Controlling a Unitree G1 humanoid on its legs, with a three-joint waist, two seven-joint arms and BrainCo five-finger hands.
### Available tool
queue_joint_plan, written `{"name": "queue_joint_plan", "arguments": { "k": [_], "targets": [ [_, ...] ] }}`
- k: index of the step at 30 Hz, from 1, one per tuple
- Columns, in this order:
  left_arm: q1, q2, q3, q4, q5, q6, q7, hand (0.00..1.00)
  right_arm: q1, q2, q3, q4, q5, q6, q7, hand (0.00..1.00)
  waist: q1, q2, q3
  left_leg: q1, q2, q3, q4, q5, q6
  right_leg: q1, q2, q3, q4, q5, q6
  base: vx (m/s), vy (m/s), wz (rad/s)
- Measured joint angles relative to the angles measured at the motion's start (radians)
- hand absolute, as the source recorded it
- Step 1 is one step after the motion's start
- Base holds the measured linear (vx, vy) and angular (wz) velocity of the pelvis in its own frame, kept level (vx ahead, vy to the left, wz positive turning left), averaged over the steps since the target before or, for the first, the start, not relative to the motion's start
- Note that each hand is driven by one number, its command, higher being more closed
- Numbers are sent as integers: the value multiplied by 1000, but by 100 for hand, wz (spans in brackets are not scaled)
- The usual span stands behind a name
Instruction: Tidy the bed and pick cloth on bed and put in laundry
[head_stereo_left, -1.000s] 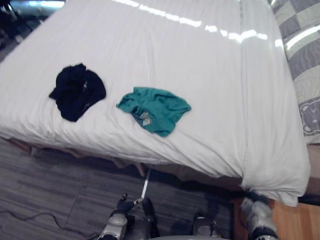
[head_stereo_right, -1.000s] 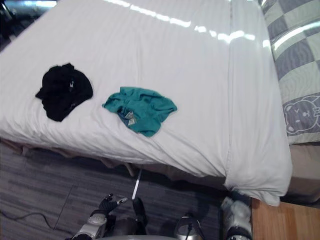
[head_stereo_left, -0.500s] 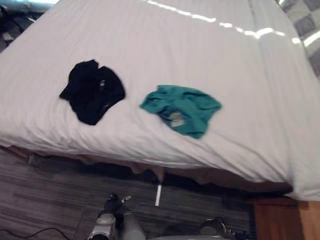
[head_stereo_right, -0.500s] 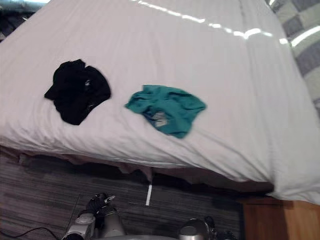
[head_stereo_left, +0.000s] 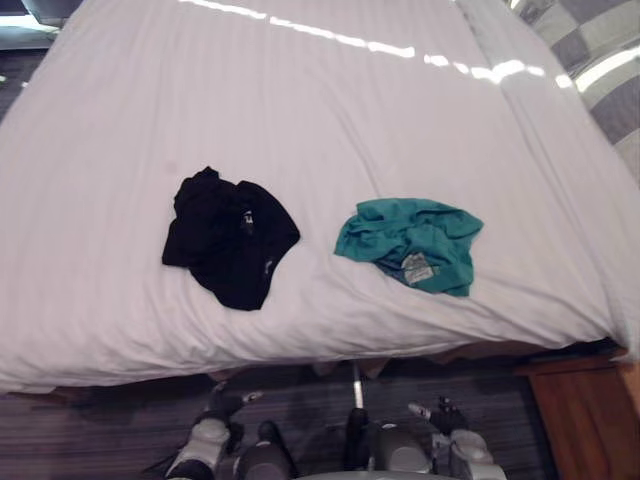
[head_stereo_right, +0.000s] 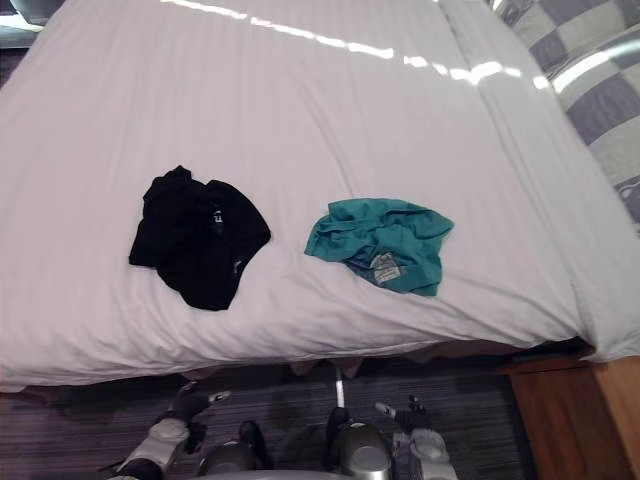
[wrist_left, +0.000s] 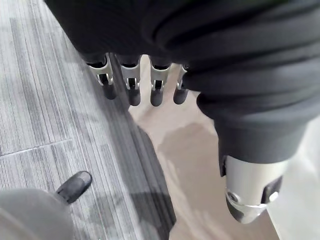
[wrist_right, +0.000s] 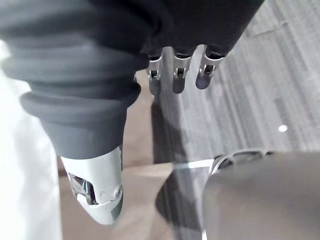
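A crumpled black cloth (head_stereo_left: 232, 235) lies on the white bed (head_stereo_left: 300, 110), left of the middle and near the front edge. A crumpled teal cloth (head_stereo_left: 415, 243) with a small label lies to its right. My left hand (head_stereo_left: 222, 408) hangs low in front of the bed, over the floor, with its fingers (wrist_left: 131, 81) straight and nothing in it. My right hand (head_stereo_left: 447, 418) hangs low at the right, its fingers (wrist_right: 178, 70) straight and empty too. Both hands are well short of the two cloths.
Grey-striped carpet (wrist_left: 35, 100) runs along the bed's front edge. A wooden surface (head_stereo_left: 585, 420) stands at the bed's right front corner. A grey checked pillow (head_stereo_right: 590, 60) lies at the far right of the bed.
The whole picture has shifted as the camera moved; both cloths now sit further right and lower in view. My right hand now shows low at the right. The cloths lie as before.
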Motion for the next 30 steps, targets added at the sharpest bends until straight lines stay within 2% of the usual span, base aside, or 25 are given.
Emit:
{"name": "queue_joint_plan", "arguments": {
  "k": [3,6,7,10,12,13,15,17,19,21,22,25,26,28,30],
  "targets": [
    [4,-46,-9,-35,7,-4,-11,0,-21,18,39,8,7,1,5,0,12,-2,0,19,-19,-4,-68,39,-4,24,4,-4,-53,11,2,15,12,15],
    [18,-54,-6,-35,6,-1,-11,0,-39,19,32,49,4,3,5,0,32,-1,-1,29,-27,12,-114,64,-8,23,21,19,-101,42,-1,-10,22,-16],
    [25,-54,-3,-34,6,-1,-11,0,-39,17,21,63,4,3,4,0,30,1,-1,33,-29,12,-120,68,-8,27,22,19,-109,47,1,-9,-6,-10],
    [48,-57,53,-15,2,0,-8,0,-36,15,-91,118,7,9,-4,0,30,8,-6,51,-36,11,-131,78,-9,56,22,19,-143,62,5,0,0,0],
    [60,-59,128,1,-8,2,-6,0,-30,15,-170,126,8,10,-6,0,29,15,-10,53,-40,9,-132,84,-8,68,21,17,-160,72,6,-20,-2,3],
    [76,-58,227,17,-30,4,6,0,-23,9,-253,148,28,21,-16,0,30,27,-18,57,-41,8,-139,87,-9,76,22,16,-171,79,8,-37,-6,5],
    [101,-53,346,36,-48,12,12,0,-6,-4,-351,163,40,31,-24,0,30,44,-28,69,-42,5,-160,87,-9,81,26,13,-173,79,8,-53,-4,5],
    [144,-25,569,68,-79,32,18,0,38,-28,-511,190,83,54,-49,0,31,64,-46,82,-41,2,-190,90,-7,88,33,12,-175,79,8,-91,-7,2],
    [166,7,704,76,-98,49,30,0,65,-41,-599,190,109,61,-69,0,30,68,-57,84,-44,-4,-209,104,-6,87,35,10,-180,79,8,-66,-20,9],
    [179,81,885,90,-107,62,41,0,100,-75,-701,189,147,66,-96,0,27,70,-75,83,-42,-17,-221,110,-8,88,41,8,-197,79,10,-77,-47,10],
    [178,101,916,92,-107,65,46,0,103,-83,-723,187,151,66,-106,0,26,70,-80,81,-40,-20,-221,109,-8,90,42,8,-200,78,11,-60,-46,4],
    [182,194,985,87,-115,66,82,0,121,-109,-776,94,162,65,-154,0,25,72,-114,75,-32,-22,-223,105,-14,91,48,7,-214,84,12,-31,-28,3],
    [183,222,985,47,-132,66,105,0,131,-109,-778,-5,160,65,-178,0,22,73,-132,69,-30,-22,-223,105,-14,89,50,7,-221,87,13,0,0,0],
    [182,232,971,-76,-146,64,140,0,143,-109,-778,-164,155,64,-209,0,22,77,-151,66,-31,-22,-222,105,-14,87,51,8,-222,88,13,16,-5,0],
    [178,262,905,-282,-153,60,193,0,142,-110,-780,-368,116,61,-249,0,25,76,-173,66,-30,-23,-222,105,-14,87,52,9,-221,91,8,45,-9,0]
  ]
}}
